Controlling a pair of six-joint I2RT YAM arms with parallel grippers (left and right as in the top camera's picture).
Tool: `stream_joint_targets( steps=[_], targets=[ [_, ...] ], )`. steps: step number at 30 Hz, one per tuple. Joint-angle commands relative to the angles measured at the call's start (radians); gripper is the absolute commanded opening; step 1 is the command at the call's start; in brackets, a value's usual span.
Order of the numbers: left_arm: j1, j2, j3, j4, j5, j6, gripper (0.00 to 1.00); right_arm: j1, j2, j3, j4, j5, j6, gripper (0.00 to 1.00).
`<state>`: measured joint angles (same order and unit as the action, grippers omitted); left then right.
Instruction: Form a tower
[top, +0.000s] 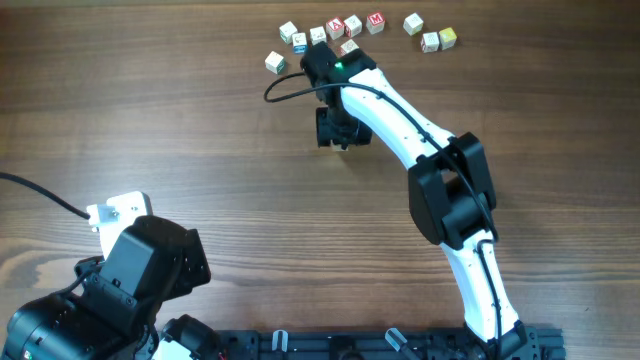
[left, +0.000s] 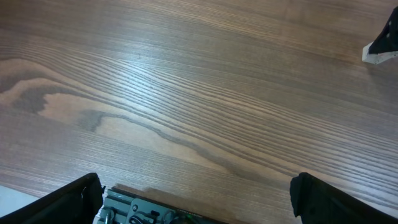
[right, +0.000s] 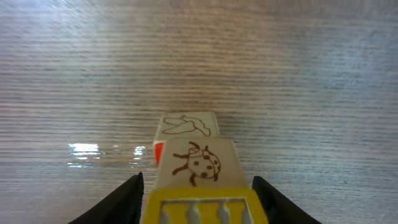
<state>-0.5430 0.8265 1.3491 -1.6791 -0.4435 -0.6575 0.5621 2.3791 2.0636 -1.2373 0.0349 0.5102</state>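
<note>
The tower (right: 198, 167) fills the lower middle of the right wrist view. Its top cube has a yellow top face and a ladybird drawn on a cream side. Under it sits a cube (right: 185, 126) with a bird drawing and an orange side, shifted a little to the left. My right gripper (right: 198, 198) straddles the top cube, its black fingers (right: 121, 202) close on either side with thin gaps showing, so it stands open. From overhead the right gripper (top: 335, 128) hides the tower. My left gripper (left: 199, 199) is wide open over bare wood, holding nothing.
Several loose letter cubes (top: 345, 27) lie in a row at the table's far edge, with three more (top: 430, 35) to their right. The left arm (top: 130, 280) rests at the near left corner. A black cable (top: 290, 88) loops beside the right wrist.
</note>
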Motion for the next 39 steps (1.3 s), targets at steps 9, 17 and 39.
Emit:
stream_joint_targets(
  steps=[9,17,39],
  targets=[
    [0.005,-0.001,-0.001,0.002,-0.002,-0.009,1.00,0.002,0.018,0.044,-0.009,0.021,-0.013,0.39],
    [0.005,-0.001,-0.001,0.002,-0.002,-0.009,1.00,0.002,0.018,0.044,-0.011,0.021,-0.014,0.29],
    [0.005,-0.001,-0.001,0.002,-0.002,-0.009,1.00,0.002,0.018,0.044,-0.020,0.013,-0.066,0.27]
  ],
)
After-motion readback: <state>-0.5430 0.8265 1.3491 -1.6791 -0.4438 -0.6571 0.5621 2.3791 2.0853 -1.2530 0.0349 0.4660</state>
